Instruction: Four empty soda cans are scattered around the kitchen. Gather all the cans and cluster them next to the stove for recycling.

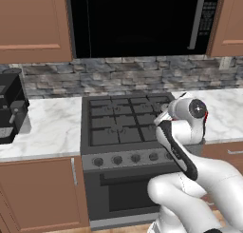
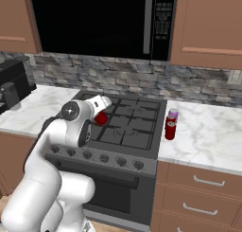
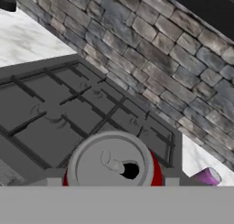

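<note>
White arm reaches over the stove (image 2: 124,127); tool (image 2: 101,113) grips a red can (image 3: 113,162).

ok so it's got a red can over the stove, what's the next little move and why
Probably carry the red can rightward across the stove toward the marble counter. The gripper is shut on it above the burners, and two cans already stand there beside the stove.

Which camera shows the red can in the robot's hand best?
The hand view: the held red can sits close up, silvery top and opening plain. The right base view shows its red side at the gripper over the stove. The left base view barely shows it.
</note>
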